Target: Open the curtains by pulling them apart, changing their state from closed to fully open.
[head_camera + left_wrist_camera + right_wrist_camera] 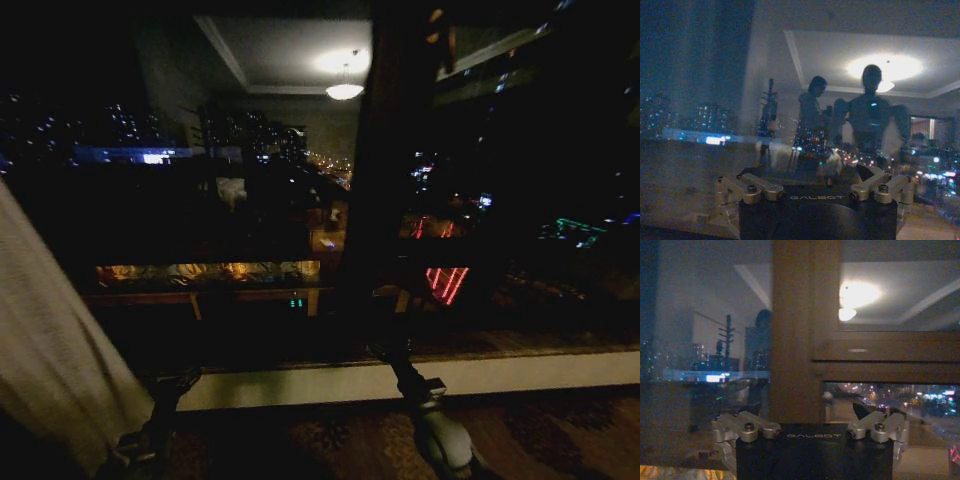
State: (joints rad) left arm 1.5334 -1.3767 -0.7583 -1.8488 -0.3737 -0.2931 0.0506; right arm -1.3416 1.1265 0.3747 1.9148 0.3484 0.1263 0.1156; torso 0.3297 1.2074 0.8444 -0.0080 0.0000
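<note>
A sheer cream-white curtain hangs gathered at the lower left of the head view, leaving the dark night window uncovered across the middle and right. My left gripper points at the window low down, just beside the curtain's edge, and I cannot tell whether it touches the fabric. In the left wrist view the left gripper has its linkages splayed wide, open and holding nothing. My right gripper reaches toward the sill near the window post. In its wrist view the right gripper is likewise open and empty.
A brown wooden window post stands straight ahead of the right gripper. A pale sill runs along the window's foot above patterned carpet. The glass mirrors the robot, a person and a ceiling lamp.
</note>
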